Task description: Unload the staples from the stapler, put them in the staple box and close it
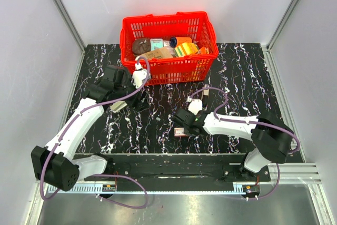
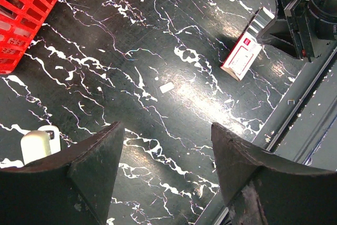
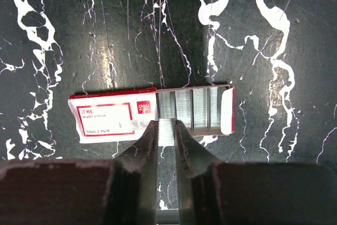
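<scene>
A pale beige stapler (image 1: 118, 106) lies on the black marbled table right under my left gripper (image 1: 123, 98). In the left wrist view only its rounded end (image 2: 38, 144) shows, just outside the left finger. My left gripper (image 2: 167, 126) is open and empty above bare table. My right gripper (image 3: 167, 128) is shut on a short strip of staples (image 3: 167, 130), held at the edge of the open red-and-white staple box (image 3: 113, 118), which holds several more strips. The box also shows in the top view (image 1: 180, 131), with my right gripper (image 1: 184, 121) over it.
A red basket (image 1: 200, 67) full of mixed items stands at the back. A small pale-and-dark piece (image 1: 205, 94) lies by the right arm's cable. A small white scrap (image 2: 167, 87) lies on the table. The metal rail (image 1: 174, 169) runs along the near edge.
</scene>
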`<state>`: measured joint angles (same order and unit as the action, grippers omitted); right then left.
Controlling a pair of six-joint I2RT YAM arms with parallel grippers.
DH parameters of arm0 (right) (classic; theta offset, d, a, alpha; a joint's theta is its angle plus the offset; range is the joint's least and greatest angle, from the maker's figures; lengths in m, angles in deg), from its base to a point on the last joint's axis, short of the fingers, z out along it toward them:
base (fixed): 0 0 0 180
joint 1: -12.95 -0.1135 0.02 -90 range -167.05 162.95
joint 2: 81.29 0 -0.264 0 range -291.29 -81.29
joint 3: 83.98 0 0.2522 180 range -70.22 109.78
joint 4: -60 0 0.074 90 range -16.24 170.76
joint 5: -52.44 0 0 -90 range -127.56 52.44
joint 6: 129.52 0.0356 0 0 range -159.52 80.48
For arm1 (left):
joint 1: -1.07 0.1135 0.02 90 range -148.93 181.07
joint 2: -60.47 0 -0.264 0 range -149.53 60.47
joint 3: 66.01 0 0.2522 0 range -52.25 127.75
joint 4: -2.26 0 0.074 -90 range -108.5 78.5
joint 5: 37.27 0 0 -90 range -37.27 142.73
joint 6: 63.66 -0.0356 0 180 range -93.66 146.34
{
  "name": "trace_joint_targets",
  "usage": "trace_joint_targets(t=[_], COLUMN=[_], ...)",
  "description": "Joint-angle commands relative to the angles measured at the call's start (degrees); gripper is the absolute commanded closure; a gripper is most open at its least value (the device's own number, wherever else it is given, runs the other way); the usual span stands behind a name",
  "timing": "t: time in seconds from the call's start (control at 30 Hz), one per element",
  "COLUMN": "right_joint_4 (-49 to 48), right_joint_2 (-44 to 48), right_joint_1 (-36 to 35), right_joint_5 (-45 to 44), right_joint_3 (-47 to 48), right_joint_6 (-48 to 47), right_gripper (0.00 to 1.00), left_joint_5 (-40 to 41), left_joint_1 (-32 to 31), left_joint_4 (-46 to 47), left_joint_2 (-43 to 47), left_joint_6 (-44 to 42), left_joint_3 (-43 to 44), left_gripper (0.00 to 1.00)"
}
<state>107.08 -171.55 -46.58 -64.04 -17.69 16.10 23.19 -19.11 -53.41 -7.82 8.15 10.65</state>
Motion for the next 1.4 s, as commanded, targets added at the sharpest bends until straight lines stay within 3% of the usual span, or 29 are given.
trace_joint_targets(t=[0.0,0.97,1.37], right_joint_4=[0.7,-1.2,-1.4], right_joint_2=[-0.4,0.6,0.2], right_joint_1=[-0.7,-0.8,-0.8], right_joint_5=[-0.1,-0.4,-0.6], right_joint_3=[0.4,-1.1,-0.3], right_joint_6=[0.4,-1.2,-2.1], right_gripper=[0.99,0.95,0.81], left_joint_5=[-0.6,-0.8,-1.0], left_joint_1=[-0.3,-0.5,-1.0], left_joint_4=[2.0,2.1,1.5], left_joint_2=[1.6,1.4,1.8], left_joint_6=[-0.2,0.0,-0.4], left_joint_3=[-0.1,-0.8,-0.8], left_gripper=[0.29,0.29,0.29])
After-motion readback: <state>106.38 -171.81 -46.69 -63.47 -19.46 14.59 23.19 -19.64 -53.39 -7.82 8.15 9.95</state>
